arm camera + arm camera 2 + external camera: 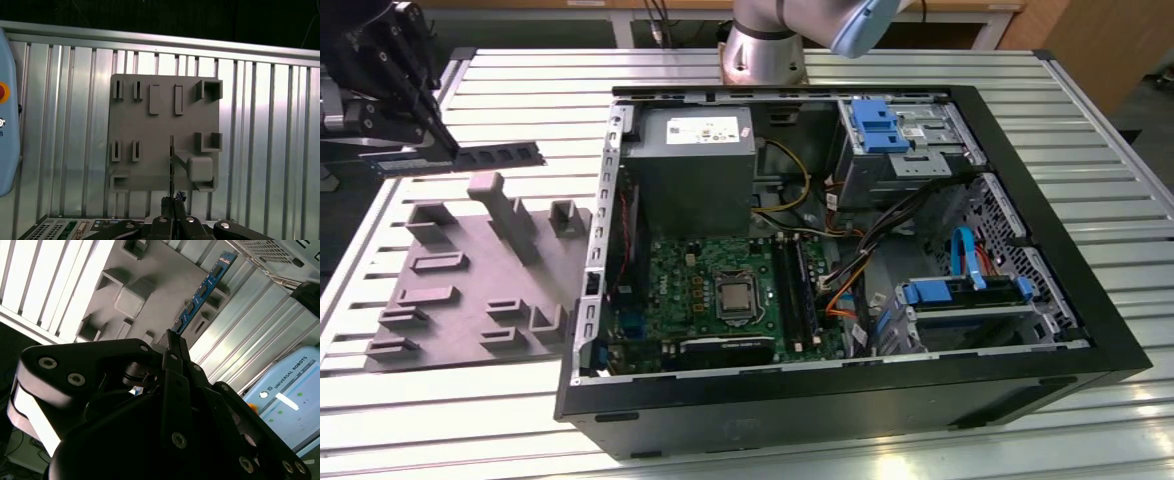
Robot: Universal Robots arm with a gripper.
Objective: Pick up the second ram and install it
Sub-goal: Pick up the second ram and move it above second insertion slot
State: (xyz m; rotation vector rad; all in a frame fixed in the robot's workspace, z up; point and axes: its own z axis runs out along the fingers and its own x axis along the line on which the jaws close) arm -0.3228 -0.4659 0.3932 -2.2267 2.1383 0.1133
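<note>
The second ram [500, 156], a thin, flat, blue memory stick with a row of small dark chips, is off its rest and in the air, clamped between the closed fingers of the black end effector [450, 150]. In the exterior view its long axis lies roughly level, and its visible length sticks out from the fingertips on both sides, left and right. In the second wrist view the chip face of the stick [202, 290] runs straight away from the fingertips [172, 337]. In the first wrist view it shows edge-on as a thin dark line [171, 160] ahead of the end effector [173, 199]. Below it is the grey plastic fixture block [467, 300] with its upright posts and narrow recesses, resting on the ribbed aluminium tabletop [520, 90]; the stick hangs above the block, apart from it. The open black computer case [1107, 330] lies on the tabletop well apart from the stick, toward the exterior view's right. It holds a green motherboard [707, 275], a grey power supply [694, 160], a blue-fronted drive cage [881, 125] and loose coloured cables [841, 290]. The long black memory slots [797, 290] run from near to far in that view, so by my reading the stick's long axis now lies across theirs, not along it. I cannot tell whether any slot already carries a stick.
</note>
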